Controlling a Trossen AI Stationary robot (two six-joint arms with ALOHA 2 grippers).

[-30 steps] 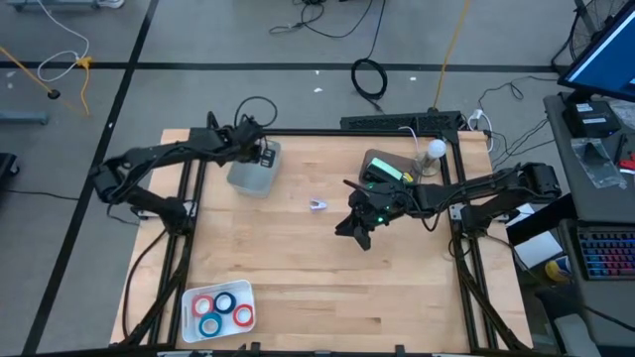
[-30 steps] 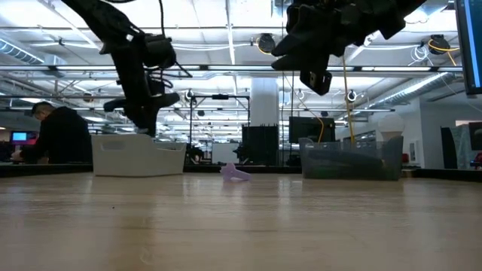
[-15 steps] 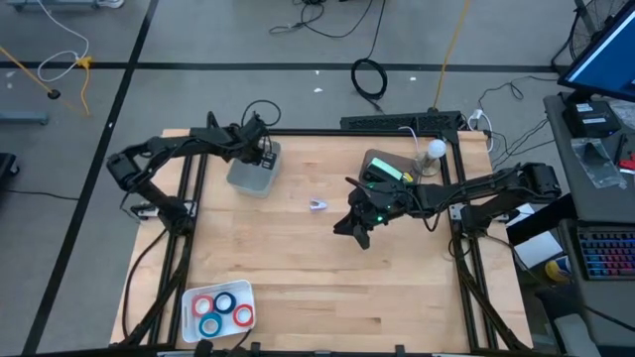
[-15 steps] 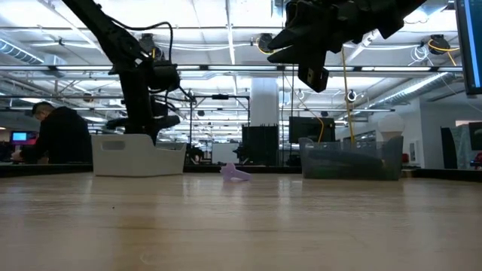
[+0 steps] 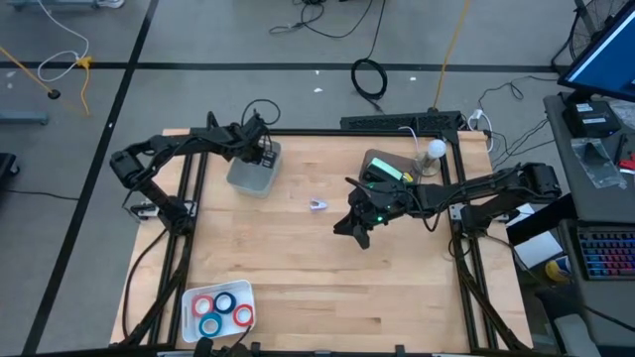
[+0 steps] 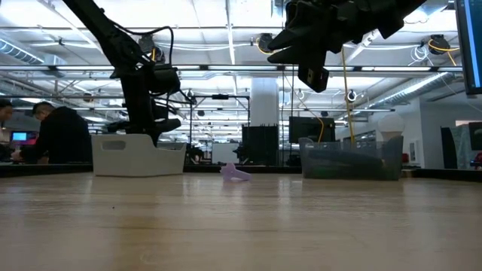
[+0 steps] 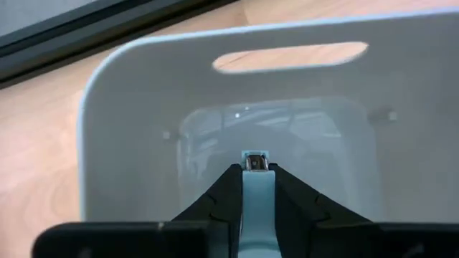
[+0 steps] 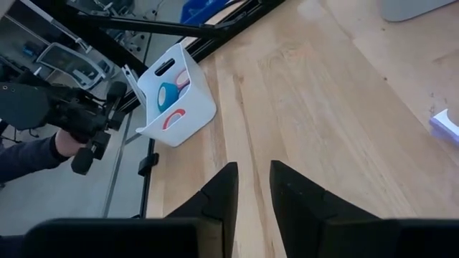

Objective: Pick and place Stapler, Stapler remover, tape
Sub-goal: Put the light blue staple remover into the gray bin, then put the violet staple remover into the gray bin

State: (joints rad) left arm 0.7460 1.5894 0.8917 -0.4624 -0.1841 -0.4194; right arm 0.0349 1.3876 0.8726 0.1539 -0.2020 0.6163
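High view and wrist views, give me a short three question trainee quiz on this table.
1. True or false: the right gripper holds the purple remover.
2. What does the left gripper grip above the grey bin? A tape; B the light-blue stapler; C nothing.
3. Fill in: the tape rolls, at the high view's lower left, lie in a white ___.
Key: 1 false; 2 B; 3 bin.

Bright, even overhead ceiling light; soft shadows on the worktop [image 5: 298, 268]; low view's near surface blurs.
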